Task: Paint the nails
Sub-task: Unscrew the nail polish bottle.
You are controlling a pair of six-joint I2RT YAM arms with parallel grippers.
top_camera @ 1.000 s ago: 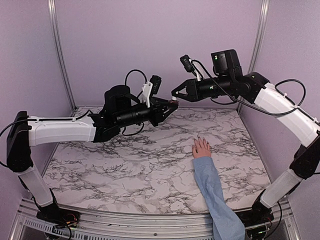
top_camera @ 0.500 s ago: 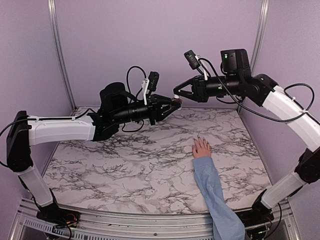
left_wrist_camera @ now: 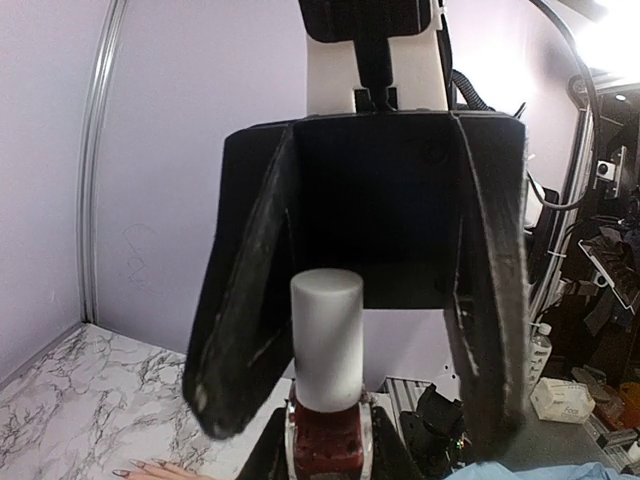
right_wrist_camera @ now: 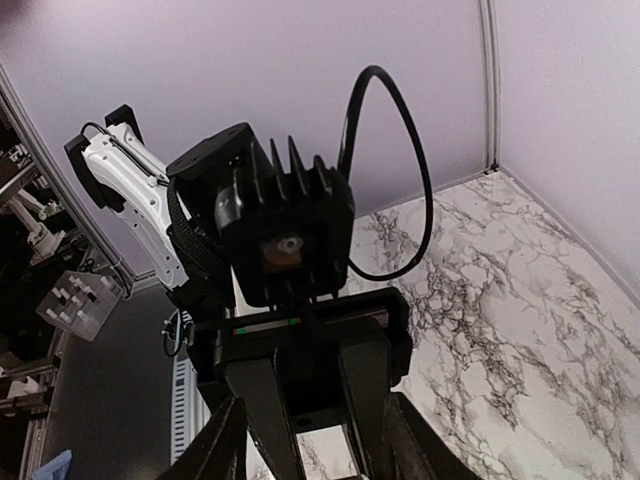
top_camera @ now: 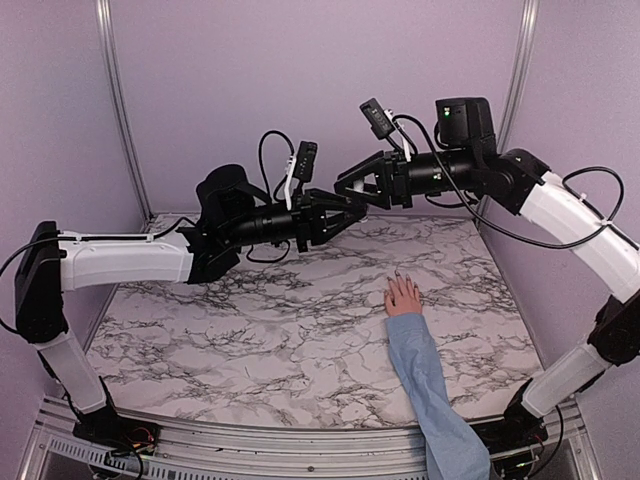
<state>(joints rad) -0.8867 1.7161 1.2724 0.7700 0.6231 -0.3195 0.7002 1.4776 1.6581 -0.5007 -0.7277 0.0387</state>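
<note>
A small pinkish hand (top_camera: 404,297) with a light-blue sleeve lies palm down on the marble table, its dark nails (top_camera: 396,276) pointing away. The nails (left_wrist_camera: 140,466) also show at the bottom left of the left wrist view. High above the table, my left gripper (top_camera: 338,210) is shut on a red polish bottle (left_wrist_camera: 328,440) with a white cap (left_wrist_camera: 326,340). My right gripper (top_camera: 346,187) faces it, open. Its black fingers (left_wrist_camera: 240,330) stand on either side of the cap, the right one well apart from it. In the right wrist view the bottle is hidden.
The marble table (top_camera: 250,330) is walled in by purple panels at the back and sides. The sleeved forearm (top_camera: 430,390) runs from the near edge up to the hand at centre right. Both arms meet high over the far middle.
My right gripper has opened off the white cap and shifted slightly left. The left gripper has risen a little with the bottle. The hand has not moved.
</note>
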